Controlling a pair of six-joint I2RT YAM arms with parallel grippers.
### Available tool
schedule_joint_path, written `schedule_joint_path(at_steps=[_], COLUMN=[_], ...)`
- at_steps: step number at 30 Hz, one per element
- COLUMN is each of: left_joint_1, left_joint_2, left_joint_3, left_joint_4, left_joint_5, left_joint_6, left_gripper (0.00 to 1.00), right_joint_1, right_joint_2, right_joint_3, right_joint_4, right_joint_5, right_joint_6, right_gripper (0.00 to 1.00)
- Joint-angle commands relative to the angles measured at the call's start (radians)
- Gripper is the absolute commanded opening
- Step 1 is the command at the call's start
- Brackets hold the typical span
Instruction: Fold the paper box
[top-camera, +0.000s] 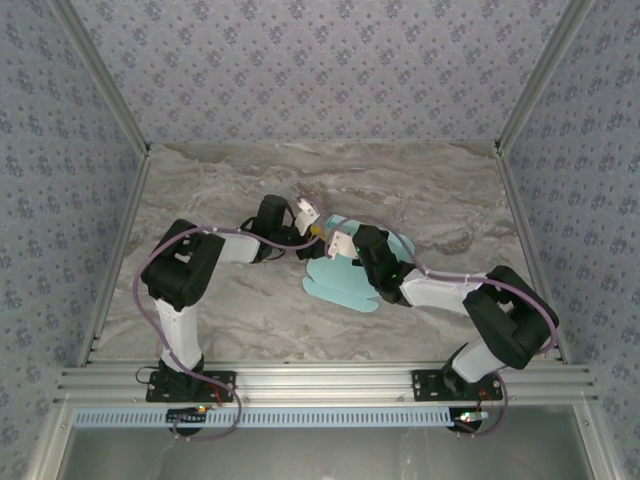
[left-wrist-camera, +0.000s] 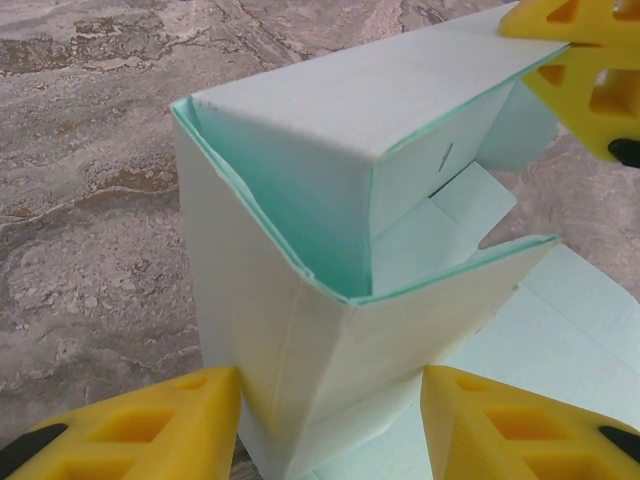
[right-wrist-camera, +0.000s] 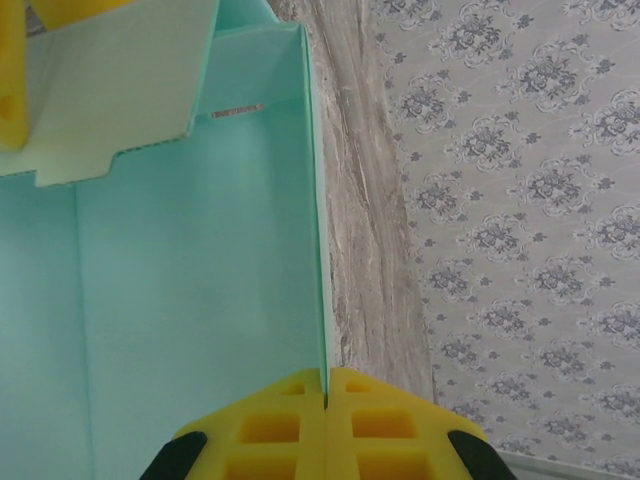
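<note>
Paper box (left-wrist-camera: 300, 200), my right gripper (right-wrist-camera: 327, 385) clamping its wall, left gripper (left-wrist-camera: 330, 410) straddling its corner half-open, forearms converging.

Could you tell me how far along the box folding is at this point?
Done: the paper box has walls standing in a rectangular shell. In hand: the right claw is pinched shut on one panel's edge, while the left claw straddles a lower corner; whether it squeezes is unclear. Left: the top is open and rounded flaps lie flat on the table.
</note>
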Motion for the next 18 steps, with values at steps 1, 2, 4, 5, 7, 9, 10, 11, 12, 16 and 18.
schedule_joint_path(at_steps=[1, 2, 4, 5, 7, 9, 10, 11, 12, 16, 18], left_joint_1=[-0.007, -0.009, -0.011, -0.012, -0.016, -0.023, -0.027, -0.031, -0.036, -0.051, -0.062], left_joint_2=[0.023, 0.025, 0.026, 0.026, 0.026, 0.024, 0.022, 0.018, 0.016, 0.007, 0.000], left_joint_3=[0.012, 0.012, 0.012, 0.010, 0.001, -0.008, -0.014, -0.022, -0.031, -0.060, -0.074], left_joint_4=[0.058, 0.067, 0.084, 0.088, 0.120, 0.139, 0.150, 0.161, 0.183, 0.248, 0.267], left_joint_5=[0.018, 0.001, -0.055, -0.072, -0.111, -0.146, -0.168, -0.189, -0.206, -0.268, -0.306], left_joint_6=[-0.016, -0.026, -0.052, -0.062, -0.087, -0.099, -0.105, -0.108, -0.116, -0.147, -0.148], left_gripper=[0.50, 0.50, 0.50, 0.49, 0.49, 0.49, 0.49, 0.48, 0.48, 0.46, 0.46], right_joint_1=[0.020, 0.022, 0.025, 0.026, 0.026, 0.027, 0.025, 0.024, 0.024, 0.016, 0.011], right_joint_2=[0.028, 0.031, 0.031, 0.032, 0.026, 0.022, 0.019, 0.017, 0.015, 0.009, 0.003], right_joint_3=[-0.019, -0.019, -0.019, -0.019, -0.018, -0.016, -0.017, -0.015, -0.012, -0.007, -0.006], right_joint_4=[-0.001, -0.005, -0.009, -0.011, -0.021, -0.029, -0.037, -0.043, -0.053, -0.078, -0.090], right_joint_5=[-0.025, -0.027, -0.033, -0.035, -0.046, -0.054, -0.062, -0.067, -0.071, -0.085, -0.096], right_joint_6=[0.032, 0.034, 0.043, 0.046, 0.055, 0.061, 0.064, 0.068, 0.072, 0.081, 0.091], right_gripper=[0.00, 0.00, 0.00, 0.00, 0.00, 0.00, 0.00, 0.00, 0.00, 0.00, 0.00])
